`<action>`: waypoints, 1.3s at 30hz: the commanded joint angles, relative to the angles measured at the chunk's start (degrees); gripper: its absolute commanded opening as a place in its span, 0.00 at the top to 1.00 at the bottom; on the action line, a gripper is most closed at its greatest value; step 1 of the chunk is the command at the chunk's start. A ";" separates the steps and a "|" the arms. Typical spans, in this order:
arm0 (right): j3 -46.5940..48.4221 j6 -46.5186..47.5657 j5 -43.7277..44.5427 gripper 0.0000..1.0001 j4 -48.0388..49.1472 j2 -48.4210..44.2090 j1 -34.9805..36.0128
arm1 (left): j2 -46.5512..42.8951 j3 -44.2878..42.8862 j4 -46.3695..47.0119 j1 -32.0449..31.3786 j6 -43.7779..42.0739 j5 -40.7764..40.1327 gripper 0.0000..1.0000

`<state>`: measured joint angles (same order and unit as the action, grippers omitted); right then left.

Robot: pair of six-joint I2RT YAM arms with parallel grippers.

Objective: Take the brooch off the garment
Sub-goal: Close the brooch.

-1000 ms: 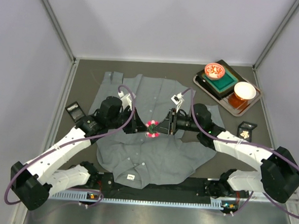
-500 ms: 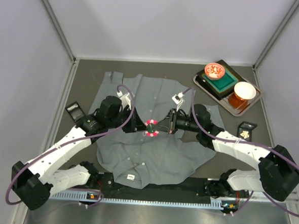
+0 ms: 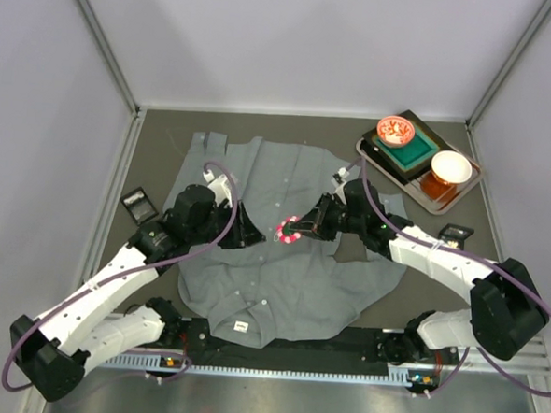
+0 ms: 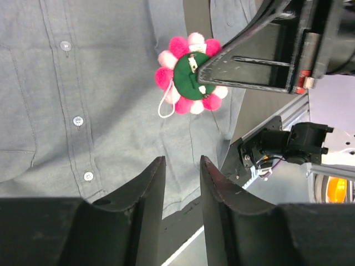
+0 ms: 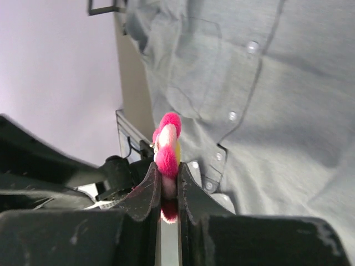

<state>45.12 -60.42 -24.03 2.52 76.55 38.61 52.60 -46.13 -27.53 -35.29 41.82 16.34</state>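
The brooch, a flower of pink and white pom-poms with a green back, is pinched edge-on in my right gripper, which is shut on it. It hangs a little above the garment, a grey button-up shirt spread flat on the table. In the left wrist view a thin white loop dangles from the brooch; I cannot tell whether it still touches the cloth. My left gripper is open with nothing between its fingers, just left of the brooch, over the shirt's button placket.
A tray at the back right carries a pink bowl, a green block and a white bowl. Small black boxes lie left and right of the shirt. Pale walls close in the table.
My left gripper has opened and drawn back to the left, away from the brooch. My right gripper has shut on the brooch, turned and lowered it slightly toward the shirt.
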 commanded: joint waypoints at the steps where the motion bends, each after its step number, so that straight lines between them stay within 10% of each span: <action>1: 2.68 -3.21 2.93 1.00 -7.01 -1.41 -0.99 | -2.15 1.47 3.85 -0.04 -1.14 2.44 0.68; 6: 3.22 -3.82 4.61 1.00 -5.96 -1.14 -0.99 | 0.57 9.11 24.78 -0.04 10.26 19.24 0.73; 14: 2.78 -5.32 4.70 1.00 -2.96 -1.76 -1.08 | 8.74 8.94 30.15 -0.31 12.21 25.31 0.72; 39: -2.75 -6.73 2.50 1.00 0.99 -6.15 -0.99 | 14.90 12.20 55.62 0.75 25.05 21.02 0.53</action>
<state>44.12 -67.13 -20.43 1.76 73.47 37.80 67.29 -33.95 16.75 -35.27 63.02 39.66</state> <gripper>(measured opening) 0.055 0.460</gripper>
